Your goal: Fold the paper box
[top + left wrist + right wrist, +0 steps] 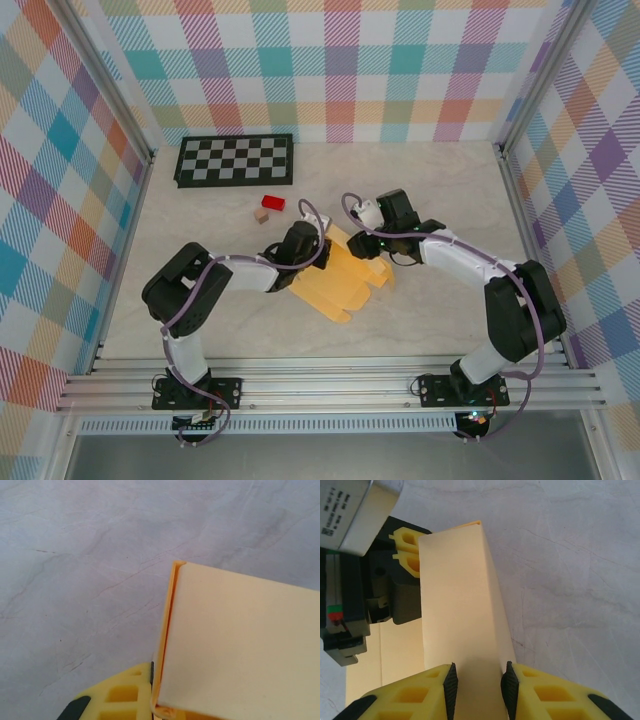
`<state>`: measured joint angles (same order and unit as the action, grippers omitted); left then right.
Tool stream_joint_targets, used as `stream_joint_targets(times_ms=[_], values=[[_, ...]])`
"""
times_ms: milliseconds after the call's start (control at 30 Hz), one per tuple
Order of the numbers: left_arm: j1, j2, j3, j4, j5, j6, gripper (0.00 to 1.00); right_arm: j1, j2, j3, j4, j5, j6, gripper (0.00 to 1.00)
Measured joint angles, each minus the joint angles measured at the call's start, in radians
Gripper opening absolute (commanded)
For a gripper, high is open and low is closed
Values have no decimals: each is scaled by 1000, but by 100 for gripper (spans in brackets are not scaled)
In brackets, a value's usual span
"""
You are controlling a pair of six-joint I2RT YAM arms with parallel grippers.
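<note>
Box: the paper box (345, 283) lies on the table (450, 180) at the centre of the top view, between the two arms. Most of it is flat, with one long wall folded up along its upper edge.
Left jaws: shut, and as far as I can tell nipping one end of that raised wall. In the left wrist view the doubled card sits right against the yellow finger (125, 700) at the bottom edge.
Right jaws: partly closed over the other end. The black pads (451, 686) stand apart over the card at the bottom of the right wrist view.
Step in hand: probably forming one side wall, the flap doubled over and pinched at one end.
Next move: likely to seat the fold so it locks, both ends kept level. Thin card may spring back or crease if the grip lets go early.
Bystanders: the checkerboard (235, 158), red block (273, 203) and tan cube (262, 215) sit upper left, apart from the box.
</note>
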<state>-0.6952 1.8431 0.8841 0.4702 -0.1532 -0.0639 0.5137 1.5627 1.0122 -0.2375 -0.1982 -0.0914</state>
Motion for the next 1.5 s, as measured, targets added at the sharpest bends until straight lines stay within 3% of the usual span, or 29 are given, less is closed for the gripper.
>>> stream_joint_targets(times_ms=[300,567,1033,1200,1500], values=[[-34,46,121,-152,-174,-135,0,18,21,4,54,80,82,33],[-44,54,132,-171,-215,-165,0,24,25,10,62,125,97,34],[-42,33,61,-101,-314,-121,0,-10,24,228,-249,121,115,38],[-42,33,61,-104,-335,-115,0,-16,25,311,-301,144,216,39],[-42,33,61,-109,-347,-116,0,-27,76,224,-244,172,429,47]])
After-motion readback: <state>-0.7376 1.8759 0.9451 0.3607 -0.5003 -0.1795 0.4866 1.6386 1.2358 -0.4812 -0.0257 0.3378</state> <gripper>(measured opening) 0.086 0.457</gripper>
